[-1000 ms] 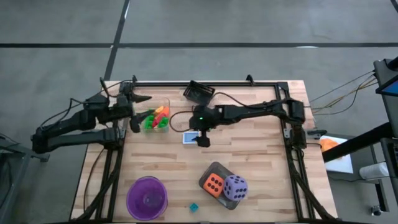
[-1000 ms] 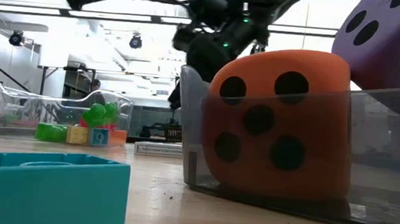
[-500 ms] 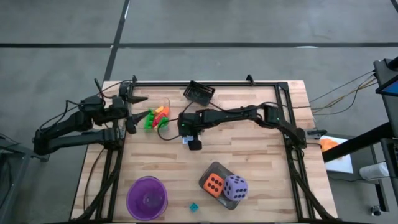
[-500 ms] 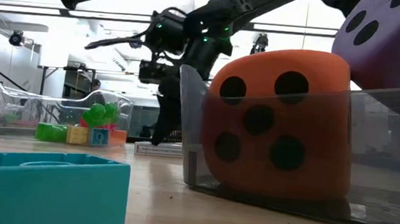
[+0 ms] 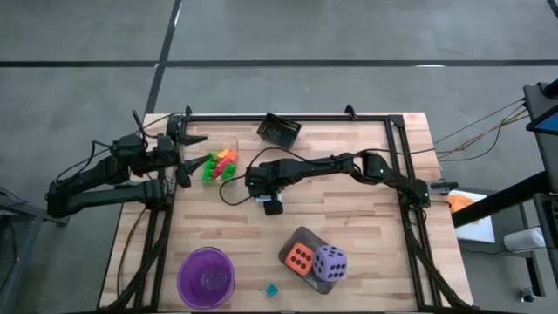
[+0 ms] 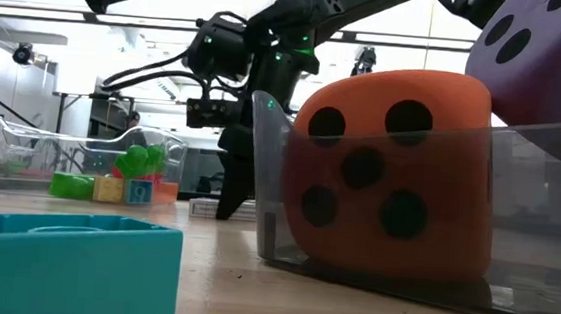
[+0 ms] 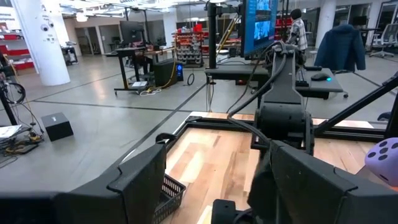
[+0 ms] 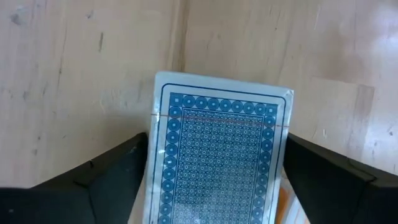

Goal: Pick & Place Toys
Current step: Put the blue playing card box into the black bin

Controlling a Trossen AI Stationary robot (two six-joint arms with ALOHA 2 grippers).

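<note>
Card point(image 8: 221, 155) lies flat (blue back up) between right jaws.

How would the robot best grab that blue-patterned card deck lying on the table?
By its two long edges, coming straight down from above. The card deck lies flat on the wooden table, back up, so only its thin sides offer something to pinch. The right end effector is already placed that way, I think: open, one finger at each long edge.

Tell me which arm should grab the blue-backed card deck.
Right. Its tool is already down over the deck, fingers open on either side. The left tool hangs over the block bin, farther off.
</note>
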